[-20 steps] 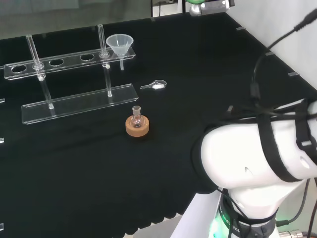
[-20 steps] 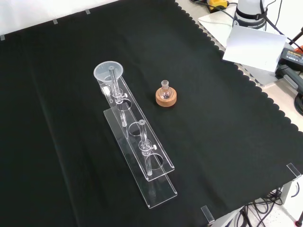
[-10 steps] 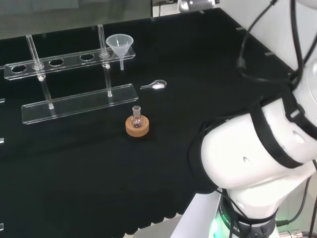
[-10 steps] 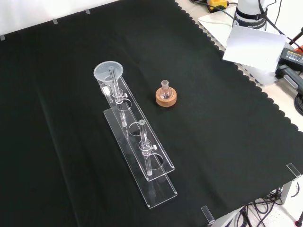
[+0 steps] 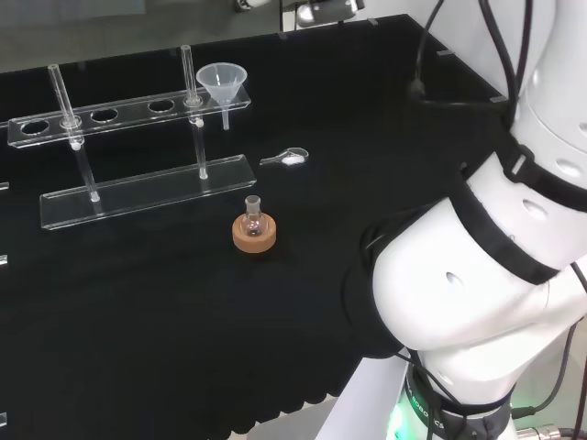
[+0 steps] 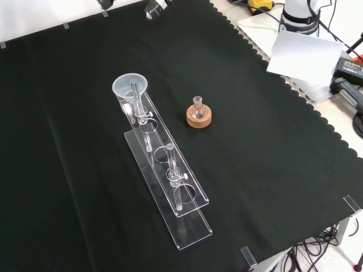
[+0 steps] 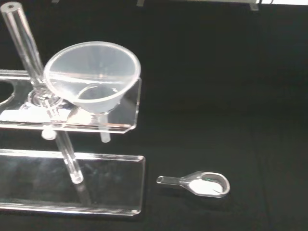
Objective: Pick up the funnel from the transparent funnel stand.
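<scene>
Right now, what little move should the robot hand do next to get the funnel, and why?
Probably travel closer to the funnel first. In the front view the hand is at the cloth's far edge, well away, while the funnel sits untouched in the end hole of the clear stand.

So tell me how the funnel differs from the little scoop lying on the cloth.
The funnel sits raised in the stand's end hole; the scoop lies flat on the cloth beside the stand's base. The funnel is a wide, empty cone; the scoop is small, shallow, and holds something white. Both are clear.
</scene>
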`<state>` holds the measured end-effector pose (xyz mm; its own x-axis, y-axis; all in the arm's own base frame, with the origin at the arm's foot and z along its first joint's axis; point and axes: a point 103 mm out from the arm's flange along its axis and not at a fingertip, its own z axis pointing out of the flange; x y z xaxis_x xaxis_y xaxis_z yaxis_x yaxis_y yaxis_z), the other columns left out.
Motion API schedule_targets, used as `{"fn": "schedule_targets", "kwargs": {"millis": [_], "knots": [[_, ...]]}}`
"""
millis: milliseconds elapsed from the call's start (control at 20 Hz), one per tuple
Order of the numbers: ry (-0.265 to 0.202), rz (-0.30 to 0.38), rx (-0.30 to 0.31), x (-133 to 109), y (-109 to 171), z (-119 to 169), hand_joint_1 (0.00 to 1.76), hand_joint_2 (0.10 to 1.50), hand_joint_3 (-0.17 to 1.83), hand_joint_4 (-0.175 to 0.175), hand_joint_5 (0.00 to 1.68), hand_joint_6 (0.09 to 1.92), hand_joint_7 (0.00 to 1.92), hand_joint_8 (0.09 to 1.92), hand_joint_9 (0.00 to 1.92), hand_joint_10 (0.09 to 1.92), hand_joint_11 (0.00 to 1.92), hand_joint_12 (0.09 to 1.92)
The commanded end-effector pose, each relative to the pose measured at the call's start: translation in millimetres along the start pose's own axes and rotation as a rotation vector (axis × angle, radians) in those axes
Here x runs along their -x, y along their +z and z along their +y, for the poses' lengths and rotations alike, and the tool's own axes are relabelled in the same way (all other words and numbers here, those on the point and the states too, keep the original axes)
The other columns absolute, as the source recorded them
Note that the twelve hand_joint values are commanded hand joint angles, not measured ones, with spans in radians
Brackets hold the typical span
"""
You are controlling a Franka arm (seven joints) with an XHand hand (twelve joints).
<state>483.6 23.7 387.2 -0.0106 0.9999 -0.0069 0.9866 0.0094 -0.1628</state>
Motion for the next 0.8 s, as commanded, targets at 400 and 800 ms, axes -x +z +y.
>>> {"fn": "schedule_targets", "kwargs": {"millis": [400, 800], "knots": [[-0.070, -0.052, -0.149, -42, 27, 33, 0.46, 0.84, 0.34, 0.018, 0.10, 0.09, 0.03, 0.53, 0.11, 0.69, 0.00, 1.37], [-0.109, -0.128, -0.286, -55, 43, 51, 0.59, 0.70, 0.41, 0.035, 0.00, 0.09, 0.00, 0.22, 0.00, 0.68, 0.00, 1.45]]}}
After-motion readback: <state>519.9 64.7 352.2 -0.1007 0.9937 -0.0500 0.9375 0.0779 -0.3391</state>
